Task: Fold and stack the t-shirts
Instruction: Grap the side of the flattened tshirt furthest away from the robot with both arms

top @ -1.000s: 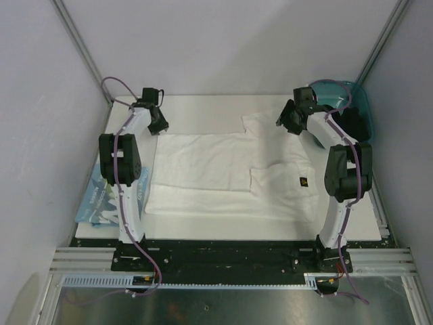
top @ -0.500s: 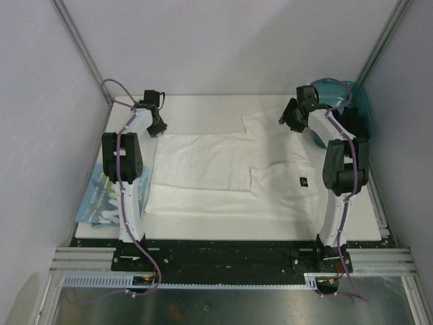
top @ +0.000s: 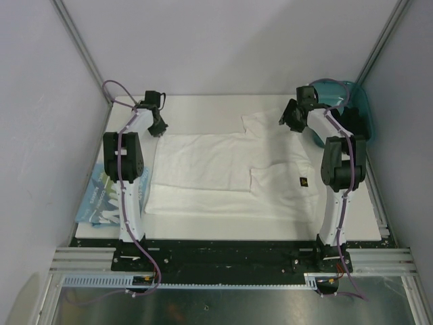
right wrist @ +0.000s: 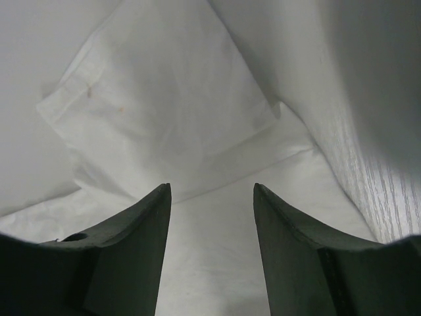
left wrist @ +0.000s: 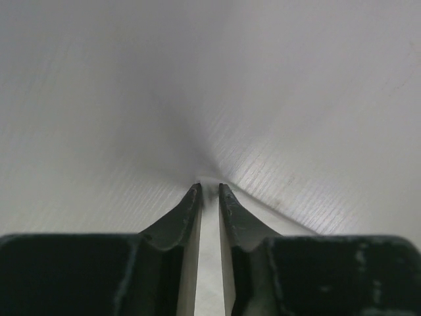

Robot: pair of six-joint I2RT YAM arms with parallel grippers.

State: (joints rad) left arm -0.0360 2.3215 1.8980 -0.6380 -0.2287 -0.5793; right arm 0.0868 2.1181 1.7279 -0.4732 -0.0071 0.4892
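Stationed at far corners of the t-shirt [top: 223, 172], apparently for a fold lift: left gripper [left wrist: 209, 187] nearly clenched, hold unconfirmable; right gripper [right wrist: 212, 191] about half open, grasping nothing.

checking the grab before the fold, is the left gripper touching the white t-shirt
Touching. In the left wrist view the left gripper pinches the t-shirt between its nearly shut tips, with creases gathering there.

Bare table [top: 203, 110] beyond t-shirt [top: 203, 162]; teal bin [top: 345, 89] (far-rt corner) by right claw [top: 292, 118].
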